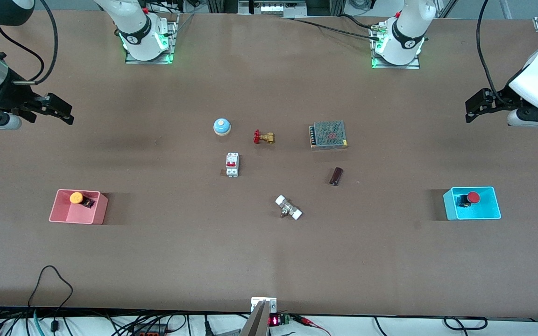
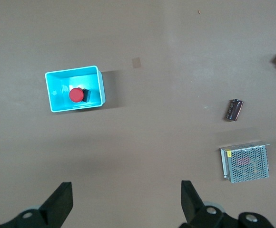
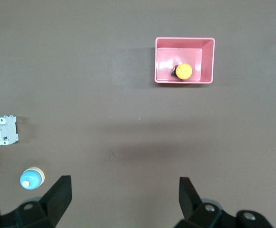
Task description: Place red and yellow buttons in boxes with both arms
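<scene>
The yellow button (image 1: 77,198) lies in the pink box (image 1: 70,216) toward the right arm's end of the table; both show in the right wrist view, button (image 3: 183,71) and box (image 3: 164,59). The red button (image 1: 472,197) lies in the cyan box (image 1: 486,212) toward the left arm's end; both show in the left wrist view, button (image 2: 76,95) and box (image 2: 57,88). My right gripper (image 1: 59,112) is open and empty, high above bare table at its end (image 3: 123,192). My left gripper (image 1: 479,103) is open and empty, high above bare table at its end (image 2: 127,194).
Mid-table lie a blue dome bell (image 1: 222,126), a brass valve with red handle (image 1: 263,137), a white circuit breaker (image 1: 232,164), a metal mesh power supply (image 1: 328,134), a dark cylinder (image 1: 336,176) and a white-ended fitting (image 1: 288,207).
</scene>
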